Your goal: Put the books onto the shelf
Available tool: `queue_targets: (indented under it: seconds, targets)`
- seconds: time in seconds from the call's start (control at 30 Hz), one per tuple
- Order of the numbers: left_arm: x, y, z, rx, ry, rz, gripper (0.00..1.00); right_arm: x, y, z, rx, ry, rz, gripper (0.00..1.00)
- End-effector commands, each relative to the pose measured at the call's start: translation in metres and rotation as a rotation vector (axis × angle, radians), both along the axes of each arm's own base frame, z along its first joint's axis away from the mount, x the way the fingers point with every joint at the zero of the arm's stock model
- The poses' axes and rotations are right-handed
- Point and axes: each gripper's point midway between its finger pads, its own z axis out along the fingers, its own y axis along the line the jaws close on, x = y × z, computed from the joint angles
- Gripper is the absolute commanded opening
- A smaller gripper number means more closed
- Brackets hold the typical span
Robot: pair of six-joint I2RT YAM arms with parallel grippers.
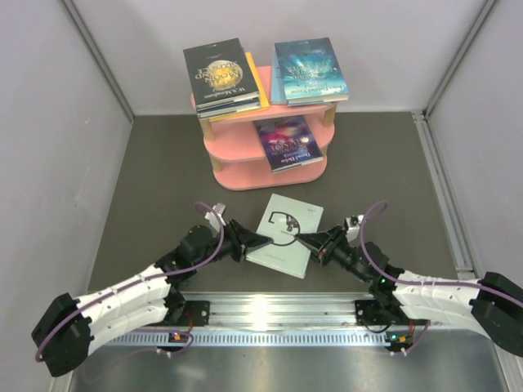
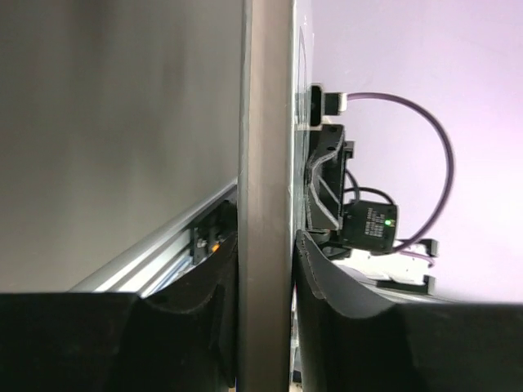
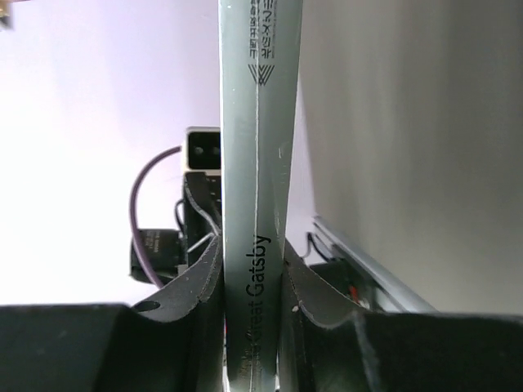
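The pale grey book [image 1: 288, 231] hangs between my two grippers. The left gripper [image 1: 250, 243] pinches one side and the right gripper [image 1: 303, 239] pinches the other (both squeeze it tight). The pink shelf [image 1: 245, 175] sits ahead of them, past the fingertips. If one gripper pulls faster than the other, I think the thin book could bend, slip out and drop.

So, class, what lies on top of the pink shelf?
Two stacks: a black moon book tops the left one, a teal book the right. Only edges show of those beneath, such as a yellow book; their covers are hidden.
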Motion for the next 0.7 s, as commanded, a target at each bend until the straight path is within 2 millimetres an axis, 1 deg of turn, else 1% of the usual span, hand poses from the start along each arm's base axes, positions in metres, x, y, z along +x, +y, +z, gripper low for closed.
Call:
queue_targets:
  seconds: [0.0, 0.13, 0.17, 0.2, 0.23, 0.27, 0.3, 0.33, 0.37, 0.4, 0.43, 0.47, 0.5, 0.53, 0.57, 0.6, 0.63, 0.67]
  targets:
    - [-0.003, 0.005, -0.018, 0.107, 0.021, 0.001, 0.00, -0.013, -0.010, 0.100, 0.336, -0.217, 0.026, 0.00]
    - [-0.001, 0.008, -0.011, 0.113, -0.007, 0.010, 0.00, -0.015, -0.009, 0.098, 0.307, -0.237, 0.034, 0.00]
    - [-0.001, 0.008, -0.008, 0.113, -0.017, 0.011, 0.00, -0.016, -0.009, 0.098, 0.296, -0.240, 0.037, 0.03]
    - [-0.001, 0.009, -0.003, 0.111, -0.025, 0.013, 0.00, -0.017, -0.008, 0.103, 0.294, -0.254, 0.042, 0.18]
    - [0.000, 0.010, 0.000, 0.115, -0.037, 0.014, 0.00, -0.016, -0.006, 0.096, 0.251, -0.249, 0.044, 0.26]
    - [0.000, 0.010, 0.003, 0.118, -0.047, 0.013, 0.00, -0.019, -0.007, 0.103, 0.257, -0.267, 0.050, 0.37]
    - [0.001, 0.009, 0.014, 0.107, -0.067, 0.012, 0.00, -0.019, -0.008, 0.107, 0.252, -0.275, 0.048, 0.41]
    - [0.000, 0.009, 0.015, 0.123, -0.080, 0.002, 0.00, -0.018, -0.007, 0.100, 0.209, -0.270, 0.046, 0.45]
    - [-0.001, 0.009, 0.019, 0.127, -0.088, -0.005, 0.00, -0.020, -0.011, 0.108, 0.220, -0.293, 0.042, 0.47]
    - [0.000, 0.006, 0.030, 0.124, -0.114, -0.024, 0.00, -0.020, -0.013, 0.112, 0.217, -0.301, 0.035, 0.49]
    - [-0.002, 0.005, 0.031, 0.136, -0.113, -0.038, 0.00, -0.019, -0.013, 0.104, 0.172, -0.297, 0.031, 0.52]
    - [-0.003, 0.003, 0.038, 0.129, -0.125, -0.053, 0.00, -0.022, -0.018, 0.113, 0.186, -0.319, 0.022, 0.55]
    - [-0.003, -0.002, 0.050, 0.115, -0.149, -0.073, 0.00, -0.022, -0.021, 0.117, 0.177, -0.333, 0.016, 0.57]
    - [-0.005, -0.001, 0.050, 0.129, -0.140, -0.083, 0.00, -0.021, -0.020, 0.107, 0.134, -0.313, 0.016, 0.59]
    - [-0.005, -0.003, 0.059, 0.124, -0.148, -0.089, 0.00, -0.023, -0.026, 0.114, 0.144, -0.331, 0.003, 0.59]
    - [-0.005, -0.003, 0.062, 0.130, -0.159, -0.096, 0.00, -0.024, -0.029, 0.117, 0.137, -0.340, -0.003, 0.59]
    - [-0.004, -0.003, 0.066, 0.134, -0.168, -0.094, 0.00, -0.025, -0.034, 0.116, 0.123, -0.337, -0.011, 0.60]
    - [-0.004, -0.003, 0.074, 0.137, -0.173, -0.093, 0.00, -0.024, -0.038, 0.115, 0.114, -0.338, -0.030, 0.60]
